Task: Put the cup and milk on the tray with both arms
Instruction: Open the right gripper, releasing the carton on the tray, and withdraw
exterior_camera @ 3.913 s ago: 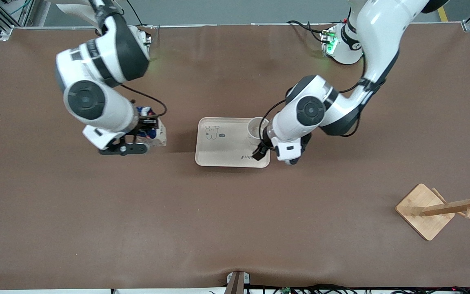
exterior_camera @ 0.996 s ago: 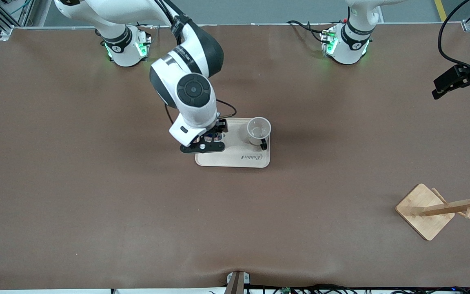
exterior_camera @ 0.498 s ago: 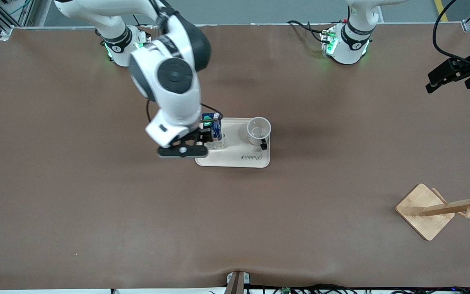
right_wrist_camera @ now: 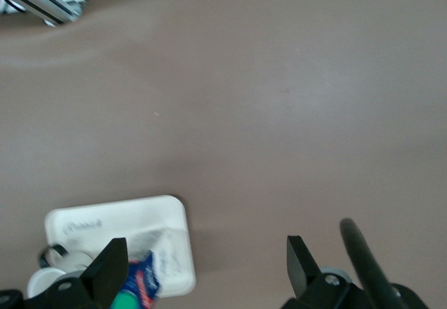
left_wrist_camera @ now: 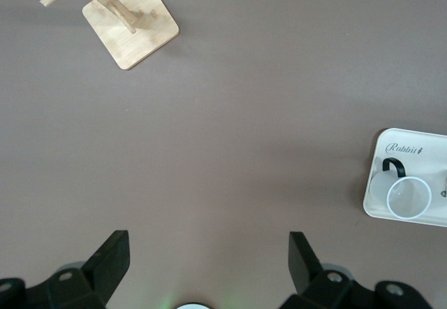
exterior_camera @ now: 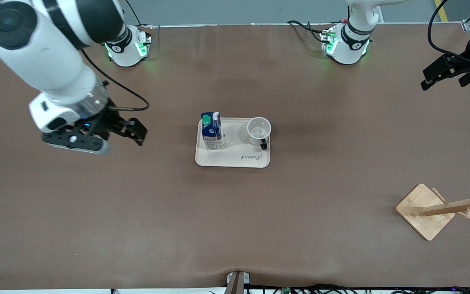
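While upright on the tray [exterior_camera: 232,161], the milk [exterior_camera: 211,131] shows its green cap.

Even, fairly bright overhead light falls on the brown desk [exterior_camera: 235,212], with pale sheen streaks on it toward the arms' bases. Shadows are soft: a faint dark patch beside the tray [exterior_camera: 232,161], and a diffuse one under the right gripper [exterior_camera: 131,131]. Green glow spills from both bases. The front view is sharp; the right wrist view is smeared, the milk [right_wrist_camera: 140,281] blurred between its fingers; the left wrist view is clearer
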{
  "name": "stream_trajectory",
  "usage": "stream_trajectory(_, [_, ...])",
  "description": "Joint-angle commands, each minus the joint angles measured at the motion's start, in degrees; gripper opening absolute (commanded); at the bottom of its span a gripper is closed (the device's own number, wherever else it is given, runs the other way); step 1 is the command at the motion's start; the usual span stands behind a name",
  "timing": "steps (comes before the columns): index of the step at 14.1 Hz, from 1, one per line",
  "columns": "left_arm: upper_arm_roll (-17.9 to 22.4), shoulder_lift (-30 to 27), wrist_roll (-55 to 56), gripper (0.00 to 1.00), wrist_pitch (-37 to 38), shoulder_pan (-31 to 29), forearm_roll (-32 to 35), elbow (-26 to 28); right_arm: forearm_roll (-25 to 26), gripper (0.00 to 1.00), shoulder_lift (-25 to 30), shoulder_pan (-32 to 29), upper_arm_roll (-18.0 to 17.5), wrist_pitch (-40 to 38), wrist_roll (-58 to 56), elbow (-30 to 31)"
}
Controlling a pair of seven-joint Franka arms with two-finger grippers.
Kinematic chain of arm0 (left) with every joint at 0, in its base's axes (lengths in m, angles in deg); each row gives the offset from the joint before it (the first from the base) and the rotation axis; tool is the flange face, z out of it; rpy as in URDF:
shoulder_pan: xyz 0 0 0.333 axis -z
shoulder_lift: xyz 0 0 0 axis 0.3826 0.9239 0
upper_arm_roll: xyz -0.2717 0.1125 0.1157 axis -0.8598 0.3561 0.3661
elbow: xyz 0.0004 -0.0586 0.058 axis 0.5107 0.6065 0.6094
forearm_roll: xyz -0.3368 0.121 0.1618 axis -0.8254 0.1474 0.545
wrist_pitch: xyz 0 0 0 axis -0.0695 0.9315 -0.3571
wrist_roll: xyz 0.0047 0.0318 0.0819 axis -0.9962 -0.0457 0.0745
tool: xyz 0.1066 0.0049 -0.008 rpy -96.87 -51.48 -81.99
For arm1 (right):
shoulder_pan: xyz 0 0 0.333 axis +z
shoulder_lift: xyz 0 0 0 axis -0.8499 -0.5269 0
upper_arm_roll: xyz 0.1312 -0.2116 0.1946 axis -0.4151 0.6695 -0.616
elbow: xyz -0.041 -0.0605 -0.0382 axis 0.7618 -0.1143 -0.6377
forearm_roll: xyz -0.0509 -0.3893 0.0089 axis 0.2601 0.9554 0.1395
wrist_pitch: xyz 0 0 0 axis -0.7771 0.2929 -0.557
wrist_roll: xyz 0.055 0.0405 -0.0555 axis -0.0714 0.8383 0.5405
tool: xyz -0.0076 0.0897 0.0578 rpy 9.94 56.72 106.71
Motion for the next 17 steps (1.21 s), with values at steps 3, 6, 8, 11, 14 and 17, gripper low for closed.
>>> stream_trajectory(3, [0.0, -2.1, 2.0, 1.00, -2.3, 1.2, -0.7, 3.0, -0.9, 1.00, 5.7, -11.9, -0.8, -4.6, -22.4, 5.3])
stream_trajectory(6, [0.0, -1.7, 1.8, 1.00, -2.0, 1.3, 0.0, 2.8, -1.3, 1.00, 10.3, -17.3, -0.8, -3.2, -31.3, 11.2])
stream_trajectory(8, [0.0, -1.4, 1.2, 1.00, -2.0, 1.1, 0.1, 2.7, -1.1, 1.00, 14.1, -18.9, -0.7, -1.4, -32.0, 15.8])
stream_trajectory(11, [0.0, -0.7, 1.1, 1.00, -1.8, 1.0, 1.0, 2.1, -0.7, 1.00, 20.7, -20.2, -0.7, -1.2, -32.2, 21.7])
stream_trajectory(14, [0.0, 0.3, 1.4, 1.00, -1.8, 1.3, 1.5, 1.3, -0.6, 1.00, 22.1, -21.2, -0.6, -1.7, -37.5, 23.8])
stream_trajectory(17, [0.0, 0.3, 1.3, 1.00, -1.8, 1.3, 1.5, 1.2, -1.3, 1.00, 21.7, -21.8, -0.8, -1.8, -36.9, 23.3])
